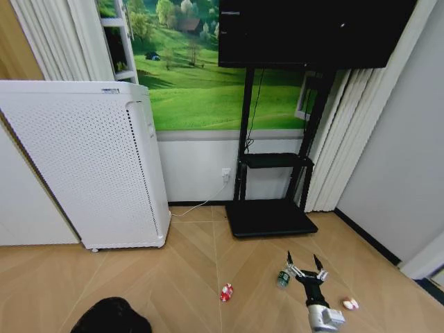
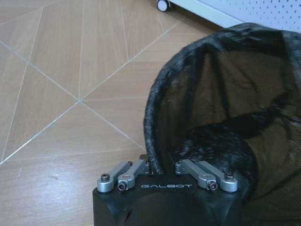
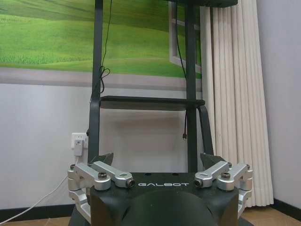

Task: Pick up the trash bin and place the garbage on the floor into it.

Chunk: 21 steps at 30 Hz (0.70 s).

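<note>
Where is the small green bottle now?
In the head view, the green bottle lies on the floor, right of centre, just left of the open right gripper.

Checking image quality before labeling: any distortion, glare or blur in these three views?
Head view: wide-angle bending, white appliance and curtains lean outward; even light, soft shadows, litter small but readable by the right gripper. Left wrist view: trash bin mesh dark, inside detail lost, floor sharp. Right wrist view: sharp, no glare.
</note>
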Available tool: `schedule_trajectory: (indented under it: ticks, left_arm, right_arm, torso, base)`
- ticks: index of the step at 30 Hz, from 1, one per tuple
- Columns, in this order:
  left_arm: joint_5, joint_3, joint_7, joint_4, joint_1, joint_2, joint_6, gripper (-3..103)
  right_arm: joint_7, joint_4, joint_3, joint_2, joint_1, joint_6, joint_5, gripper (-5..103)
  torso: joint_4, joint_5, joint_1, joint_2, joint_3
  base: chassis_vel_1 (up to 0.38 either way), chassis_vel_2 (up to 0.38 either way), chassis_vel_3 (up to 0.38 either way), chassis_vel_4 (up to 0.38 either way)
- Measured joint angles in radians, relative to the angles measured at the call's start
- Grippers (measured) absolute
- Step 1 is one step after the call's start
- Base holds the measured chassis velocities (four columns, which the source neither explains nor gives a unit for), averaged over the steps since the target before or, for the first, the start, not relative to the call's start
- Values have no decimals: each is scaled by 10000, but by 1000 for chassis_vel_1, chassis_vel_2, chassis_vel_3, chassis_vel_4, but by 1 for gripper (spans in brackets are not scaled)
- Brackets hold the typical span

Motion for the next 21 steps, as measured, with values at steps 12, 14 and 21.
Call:
schedule_trajectory:
  ticks: [12,14,21]
  left_arm:
    - [185,-202,773,57,-163,248,-1204,0]
    - [574,-255,1127,60,-211,248,-1509,0]
    - [2207,-308,3126,-282,-202,18,-2616,0]
  right_arm:
    - [35,-28,-93,293,-166,99,-327,100]
    - [49,-38,-90,298,-177,96,-328,100]
    - [52,-37,-250,277,-381,-171,-713,100]
  torso:
    - [2,-3,1,1,1]
    - [1,-1,0,2,1]
    - [0,3,1,3,1]
  base:
    - [0,0,0,0]
    - [0,0,0,0]
    - [0,0,0,0]
